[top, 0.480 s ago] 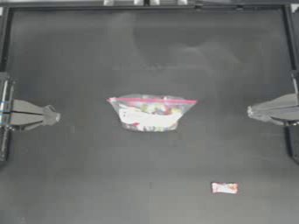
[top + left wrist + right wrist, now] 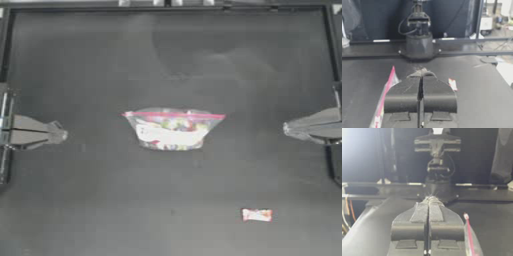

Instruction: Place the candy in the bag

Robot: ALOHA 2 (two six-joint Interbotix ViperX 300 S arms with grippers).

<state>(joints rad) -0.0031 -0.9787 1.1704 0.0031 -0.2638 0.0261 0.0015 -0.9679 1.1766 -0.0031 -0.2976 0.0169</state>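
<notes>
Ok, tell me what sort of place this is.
Likely a robot lab bench: a bare dark table with a raised rim, a claw parked shut at each side, left and right, with cables and framing behind.

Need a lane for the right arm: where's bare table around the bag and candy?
Bare table lies between right gripper and bag, and between bag and candy. The whole far half beyond the bag is free. Left gripper sits parked at the left edge. Nowhere crowded.
</notes>
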